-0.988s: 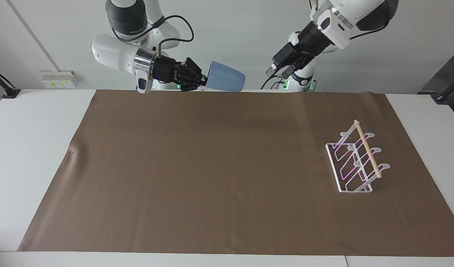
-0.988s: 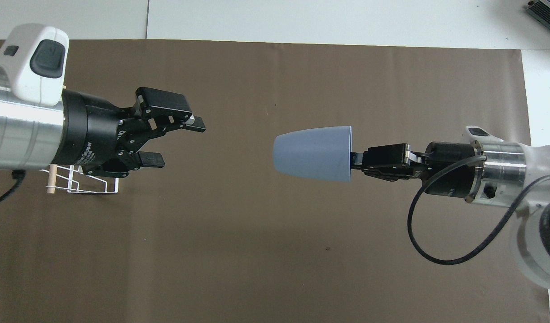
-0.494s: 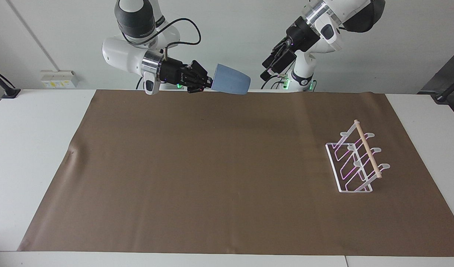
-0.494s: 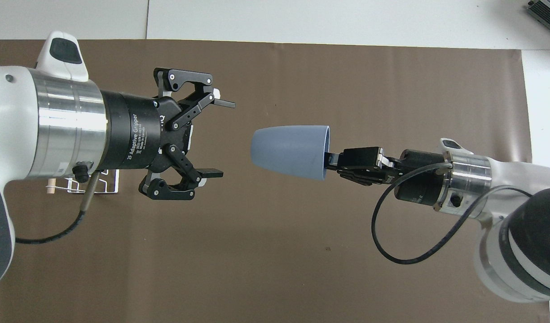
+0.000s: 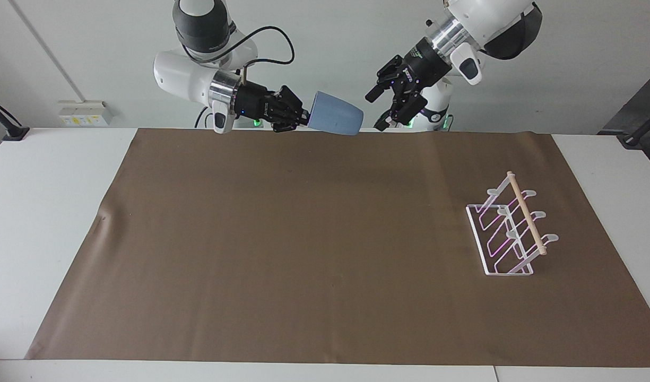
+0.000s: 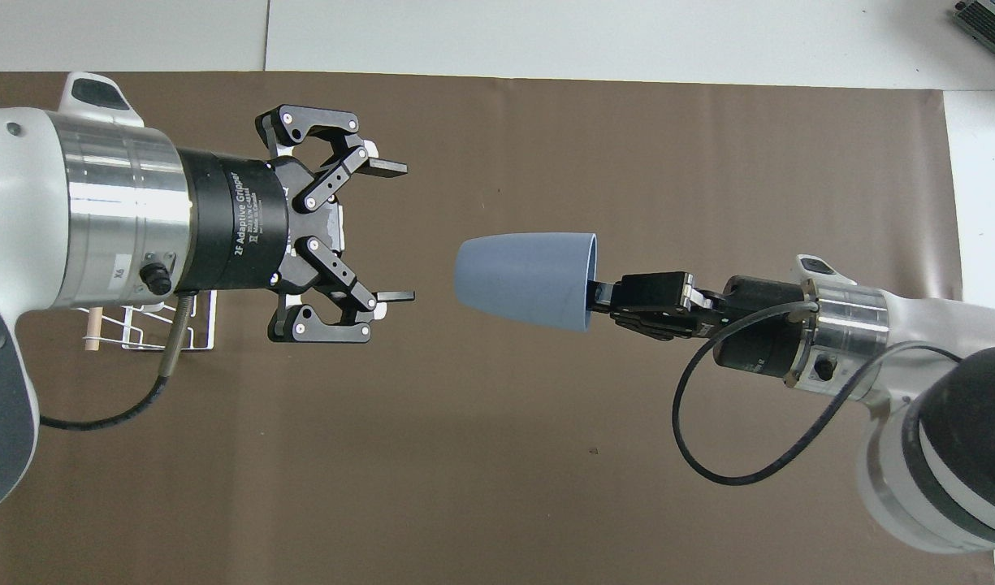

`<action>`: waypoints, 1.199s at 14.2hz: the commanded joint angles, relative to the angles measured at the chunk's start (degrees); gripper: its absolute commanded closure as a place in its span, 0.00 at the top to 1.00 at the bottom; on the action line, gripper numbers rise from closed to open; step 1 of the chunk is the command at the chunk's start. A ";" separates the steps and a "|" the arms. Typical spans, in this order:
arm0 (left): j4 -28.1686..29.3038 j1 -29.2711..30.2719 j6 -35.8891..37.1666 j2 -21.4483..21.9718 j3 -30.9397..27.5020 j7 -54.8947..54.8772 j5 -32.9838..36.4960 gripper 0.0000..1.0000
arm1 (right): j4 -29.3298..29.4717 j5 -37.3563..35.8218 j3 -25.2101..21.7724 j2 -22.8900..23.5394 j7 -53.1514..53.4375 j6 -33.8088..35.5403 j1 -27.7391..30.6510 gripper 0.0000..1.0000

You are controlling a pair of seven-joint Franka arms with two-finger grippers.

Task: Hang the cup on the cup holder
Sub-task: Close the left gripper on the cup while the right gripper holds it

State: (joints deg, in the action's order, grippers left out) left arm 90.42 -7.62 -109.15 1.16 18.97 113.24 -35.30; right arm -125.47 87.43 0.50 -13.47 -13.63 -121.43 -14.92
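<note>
the light blue cup (image 5: 336, 120) (image 6: 523, 280) lay on its side in the air over the brown mat (image 5: 325, 254), its rim pinched by the shut right gripper (image 5: 303, 118) (image 6: 601, 294) and its base pointing at the left gripper (image 5: 377, 110) (image 6: 395, 232), whose fingers stood wide open and empty just short of it. the white wire cup holder (image 5: 510, 231) stood on the mat toward the left arm's end of the table, well apart from the cup.
</note>
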 commanded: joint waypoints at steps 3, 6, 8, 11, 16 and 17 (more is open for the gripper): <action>2.65 -1.96 -1.06 0.24 -0.60 3.03 -0.82 1.00 | -1.62 2.31 0.20 -1.56 -2.01 -1.00 0.07 0.00; 4.94 -3.10 -3.08 0.94 -0.60 4.00 -0.82 1.00 | -1.62 2.31 0.20 -1.56 -1.93 -1.09 0.07 0.00; 4.94 -3.54 -3.87 0.94 -0.52 3.65 -0.82 1.00 | -1.62 2.31 0.20 -1.56 -1.93 -1.09 0.07 0.00; 4.94 -5.21 -6.33 0.94 -0.52 5.23 -0.82 1.00 | -1.62 2.31 0.20 -1.56 -1.93 -1.09 0.07 0.00; 5.90 -6.00 -10.98 0.94 -0.25 11.64 -0.29 0.35 | -1.62 2.31 0.20 -1.56 -1.84 -1.09 0.07 0.00; 6.17 -6.26 -11.34 0.94 -0.25 12.17 -0.29 0.21 | -1.62 2.40 0.20 -1.56 -1.84 -1.09 0.07 0.00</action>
State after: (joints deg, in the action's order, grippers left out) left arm 94.17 -12.57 -116.08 0.88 19.12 120.90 -35.30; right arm -125.58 87.45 0.30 -13.49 -13.63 -122.00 -14.84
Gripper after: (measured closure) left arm 0.176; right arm 0.956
